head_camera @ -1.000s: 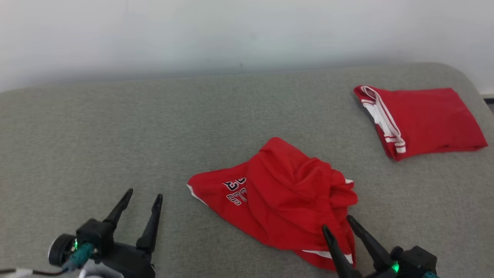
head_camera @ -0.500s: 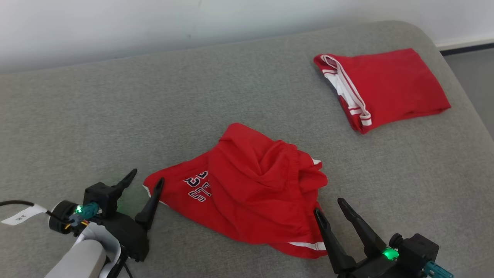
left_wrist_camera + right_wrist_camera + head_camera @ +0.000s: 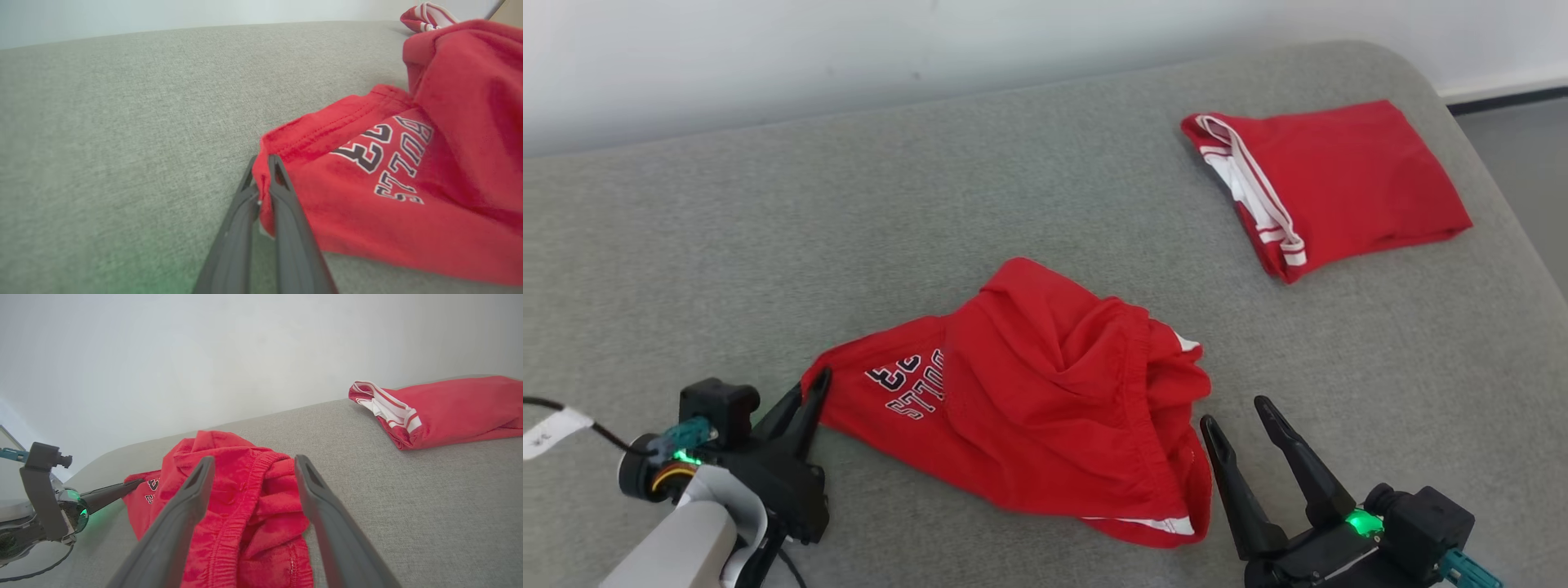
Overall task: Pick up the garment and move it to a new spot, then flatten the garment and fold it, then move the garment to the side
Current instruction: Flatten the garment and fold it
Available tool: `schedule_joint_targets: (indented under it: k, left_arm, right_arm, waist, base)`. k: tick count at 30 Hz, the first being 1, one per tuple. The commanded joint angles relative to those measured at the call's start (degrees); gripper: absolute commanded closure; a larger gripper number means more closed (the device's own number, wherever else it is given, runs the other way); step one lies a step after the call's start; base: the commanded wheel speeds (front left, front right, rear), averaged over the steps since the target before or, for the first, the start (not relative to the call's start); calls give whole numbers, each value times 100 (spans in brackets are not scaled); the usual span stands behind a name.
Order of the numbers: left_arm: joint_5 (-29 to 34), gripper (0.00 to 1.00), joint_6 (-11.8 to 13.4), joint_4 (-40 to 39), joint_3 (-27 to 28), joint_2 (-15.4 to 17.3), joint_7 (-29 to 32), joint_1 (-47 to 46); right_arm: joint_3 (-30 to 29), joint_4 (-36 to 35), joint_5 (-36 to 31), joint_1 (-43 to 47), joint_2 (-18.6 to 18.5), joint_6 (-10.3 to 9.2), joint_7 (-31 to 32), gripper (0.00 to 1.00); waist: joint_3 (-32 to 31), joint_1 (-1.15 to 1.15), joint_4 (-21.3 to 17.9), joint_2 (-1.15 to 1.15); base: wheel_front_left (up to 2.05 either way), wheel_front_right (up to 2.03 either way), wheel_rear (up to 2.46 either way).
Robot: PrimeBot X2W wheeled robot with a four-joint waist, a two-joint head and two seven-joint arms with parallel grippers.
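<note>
Open grey cushion [image 3: 727, 245] stretches left of and behind the crumpled red shorts [image 3: 1029, 400], a bare strip separates them from the folded red garment [image 3: 1356, 180] lying well apart at the far right corner, and the wall [image 3: 849, 49] closes off the back edge.

The garment [image 3: 1045, 408] is bright red, with navy lettering [image 3: 907, 388] edged in white and a white stripe along one hem. The folded piece [image 3: 1356, 180] is red too, with white-striped trim. Mottled grey surface [image 3: 727, 245], pale wall [image 3: 768, 49]. My left gripper [image 3: 817, 384] and right gripper [image 3: 1235, 412] — black (green lights glowing).
</note>
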Motion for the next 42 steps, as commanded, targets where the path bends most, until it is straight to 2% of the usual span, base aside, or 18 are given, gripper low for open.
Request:
schedule_joint_targets:
  k: [1, 8, 19, 26, 27, 28, 29, 42]
  left_arm:
    - [146, 100, 14, -96, 188, 6, -14, 226]
    - [657, 100, 128, -770, 943, -208, -16, 1087]
    - [1043, 100, 660, -2154, 1871, -644, -17, 2976]
    - [1225, 100, 536, -2187, 2089, -830, -17, 3369]
    - [1274, 60, 551, -2192, 2166, -859, -17, 3357]
    - [1362, 11, 542, -2197, 2218, -887, -17, 3357]
    - [1441, 0, 524, -2250, 2298, -934, -17, 3345]
    - [2821, 0, 299, -3181, 3602, -1349, -17, 3769]
  right_arm:
    - [-39, -24, -67, 97, 31, 3, -2, 0]
    - [-173, -6, -116, 238, 42, 3, 0, 0]
    - [-386, 344, -81, 478, 9, 3, 0, 0]
    - [-245, 755, -140, 432, 37, 3, 0, 0]
    - [-231, 796, -120, 425, 38, 3, 0, 0]
    - [-202, 835, -99, 415, 32, 3, 1, 0]
    - [-178, 869, -78, 404, 24, 3, 0, 0]
    - [259, 1437, 134, 299, -65, 3, 1, 0]
  waist:
    - [-207, -1, 229, -1]
    - [-512, -1, 637, -1]
    - [-784, -1, 1300, -1]
    - [-862, -1, 1480, -1]
    - [-877, -1, 1495, -1]
    - [-888, -1, 1503, -1]
    - [-897, -1, 1513, -1]
    - [-1025, -1, 1525, -1]
  base:
    - [0, 0, 0]
    - [0, 0, 0]
    - [0, 0, 0]
    - [0, 0, 0]
    - [0, 0, 0]
    - [0, 0, 0]
    - [0, 0, 0]
    - [0, 0, 0]
